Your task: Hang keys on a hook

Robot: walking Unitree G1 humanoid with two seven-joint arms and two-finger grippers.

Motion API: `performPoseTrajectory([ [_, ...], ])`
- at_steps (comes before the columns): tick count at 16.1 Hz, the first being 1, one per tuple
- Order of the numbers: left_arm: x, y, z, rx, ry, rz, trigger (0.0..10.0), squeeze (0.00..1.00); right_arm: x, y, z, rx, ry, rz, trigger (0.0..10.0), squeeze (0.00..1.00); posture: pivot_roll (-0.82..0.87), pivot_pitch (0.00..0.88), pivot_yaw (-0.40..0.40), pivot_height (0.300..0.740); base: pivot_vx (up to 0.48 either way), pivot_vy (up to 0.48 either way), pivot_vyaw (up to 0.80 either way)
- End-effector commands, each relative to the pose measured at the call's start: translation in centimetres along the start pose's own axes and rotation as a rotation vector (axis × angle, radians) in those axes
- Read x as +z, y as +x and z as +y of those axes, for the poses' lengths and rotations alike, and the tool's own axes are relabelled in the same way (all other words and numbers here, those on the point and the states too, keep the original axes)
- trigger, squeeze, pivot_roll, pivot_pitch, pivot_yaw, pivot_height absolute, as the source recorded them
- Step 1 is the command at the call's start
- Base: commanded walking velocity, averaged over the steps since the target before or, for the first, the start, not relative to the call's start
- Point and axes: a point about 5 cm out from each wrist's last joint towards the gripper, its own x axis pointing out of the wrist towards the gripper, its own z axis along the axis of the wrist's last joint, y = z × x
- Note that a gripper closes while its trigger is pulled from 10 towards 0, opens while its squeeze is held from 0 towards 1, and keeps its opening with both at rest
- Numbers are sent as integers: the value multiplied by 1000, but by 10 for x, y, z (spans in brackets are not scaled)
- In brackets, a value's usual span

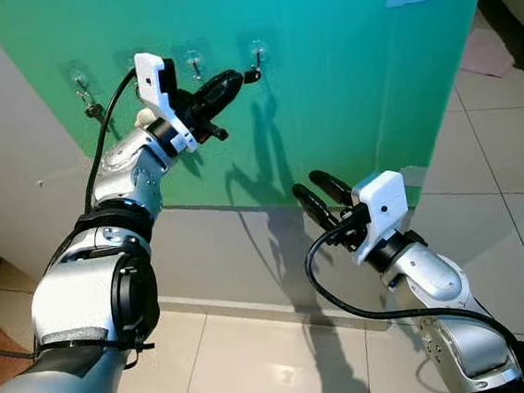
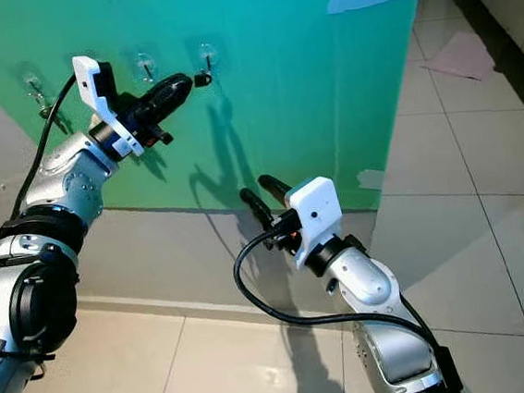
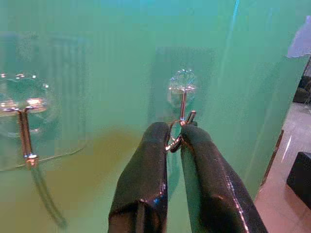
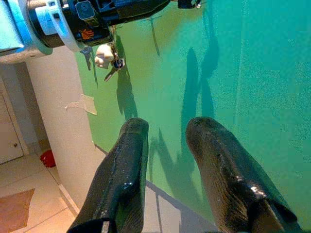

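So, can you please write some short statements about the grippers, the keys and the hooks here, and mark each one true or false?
1. The left gripper holds a key ring at a hook on the green board. True.
2. The right gripper is shut on the keys. False: it is open, holding nothing, lower down.
3. The hooks sit in a row near the board's top. True.
4. The key ring lies on the floor. False: it is pinched between the left fingertips.
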Motion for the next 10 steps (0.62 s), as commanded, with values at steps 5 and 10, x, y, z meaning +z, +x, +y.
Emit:
performPoseTrajectory([
  [5,7,-8,9,56,-4,-23,10000,1000,2,4,3,21,-9,-11,10000,0,-163,0,142,740,0,0,0],
  [10,0,-10,6,36,37,8,10000,1000,2,5,4,23,-7,-13,10000,0,-156,0,140,740,0,0,0],
])
